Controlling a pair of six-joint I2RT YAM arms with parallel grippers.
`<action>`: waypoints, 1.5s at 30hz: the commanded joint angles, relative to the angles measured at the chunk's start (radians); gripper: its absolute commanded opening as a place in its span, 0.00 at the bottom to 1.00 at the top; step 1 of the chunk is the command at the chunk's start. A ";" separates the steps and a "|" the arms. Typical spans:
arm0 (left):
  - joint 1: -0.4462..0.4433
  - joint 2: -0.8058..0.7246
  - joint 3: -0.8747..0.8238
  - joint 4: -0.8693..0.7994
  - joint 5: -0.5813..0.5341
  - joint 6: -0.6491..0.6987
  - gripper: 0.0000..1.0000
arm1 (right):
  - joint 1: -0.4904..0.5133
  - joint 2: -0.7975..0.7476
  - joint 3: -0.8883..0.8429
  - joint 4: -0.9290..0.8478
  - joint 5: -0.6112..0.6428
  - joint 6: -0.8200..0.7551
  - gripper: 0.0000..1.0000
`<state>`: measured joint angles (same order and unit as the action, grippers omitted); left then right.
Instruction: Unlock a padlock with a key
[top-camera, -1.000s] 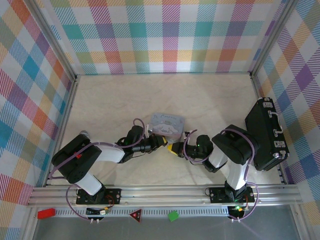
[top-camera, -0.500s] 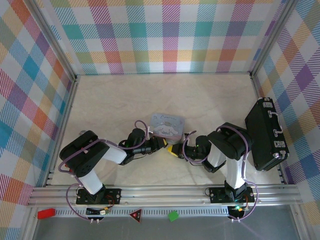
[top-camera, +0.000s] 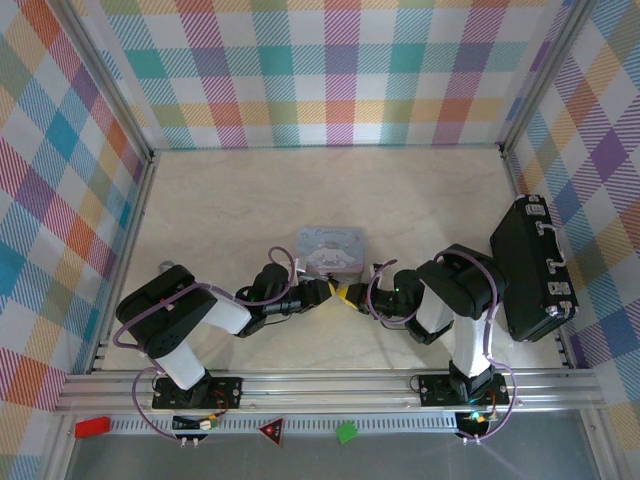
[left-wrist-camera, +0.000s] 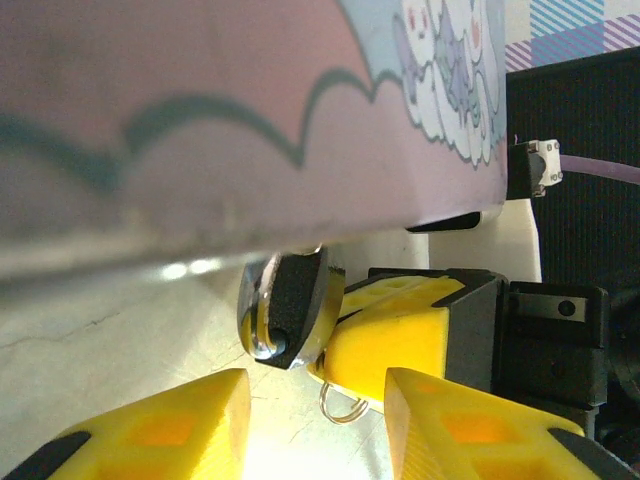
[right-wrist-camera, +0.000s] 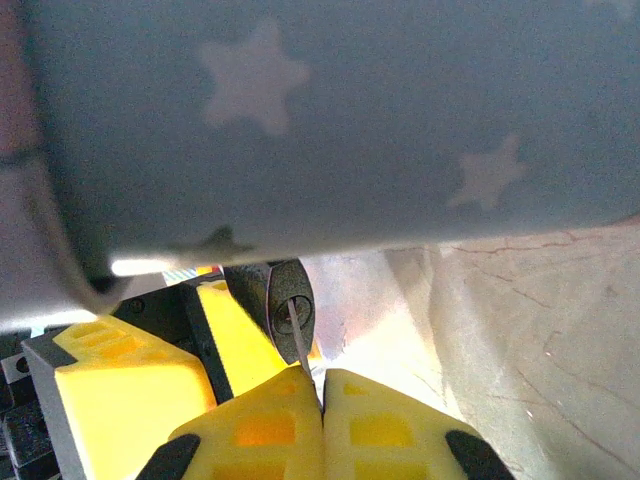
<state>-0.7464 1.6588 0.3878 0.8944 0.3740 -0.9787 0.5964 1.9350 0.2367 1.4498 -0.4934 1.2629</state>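
- Pinching the key (right-wrist-camera: 299, 345), the right gripper (right-wrist-camera: 322, 386) has its yellow fingers pressed together on the key's near end.
- Key: a thin silvery sliver. Its blade runs from the fingertips toward 12 o'clock, leaning a touch to 11, and its tip sits in the keyhole.
- Padlock (right-wrist-camera: 285, 303): a small dark oval body with a silvery keyhole face turned to the right wrist camera. Its long axis runs 12 to 6.
- In the left wrist view the padlock (left-wrist-camera: 298, 305) is a dark rounded lump with a shiny curved shackle on its 9 o'clock side. It stands roughly upright, with its top leaning toward 1 o'clock.
- The padlock sits low over the table (top-camera: 250, 200), tucked at the tin's (left-wrist-camera: 200, 100) lower edge. Whether they touch, cannot tell.
- Left gripper (left-wrist-camera: 315, 378): jaws spread, gap wider than the padlock. The padlock sits just past the tips at 12 o'clock, not squeezed.
- A thin wire ring (left-wrist-camera: 341, 420) hangs at the padlock's 5 o'clock, beside the right arm's yellow finger.
- Tin print: a pale cartoon figure with dark wavy outlines on pink in the left wrist view, and pale stars on grey-blue in the right wrist view. The lid script in the top view is too small to read.
- In the top view both grippers meet at the tin's 6 o'clock edge, the left arm coming in from 9 and the right from 3.
- A black case (top-camera: 530, 265) lies at the table's 3 o'clock side, well apart.
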 joint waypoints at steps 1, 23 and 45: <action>-0.011 0.022 -0.021 0.034 -0.041 -0.028 0.40 | -0.013 0.028 0.000 -0.078 0.046 -0.003 0.00; -0.008 0.192 0.020 0.221 -0.083 -0.077 0.30 | 0.035 -0.097 0.032 -0.244 -0.025 -0.039 0.00; 0.003 0.181 -0.005 0.275 -0.037 -0.083 0.00 | -0.073 -0.041 0.014 -0.168 -0.090 -0.004 0.00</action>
<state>-0.7475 1.8290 0.4026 1.1873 0.2707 -1.0126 0.5472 1.8542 0.2619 1.2938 -0.6048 1.2438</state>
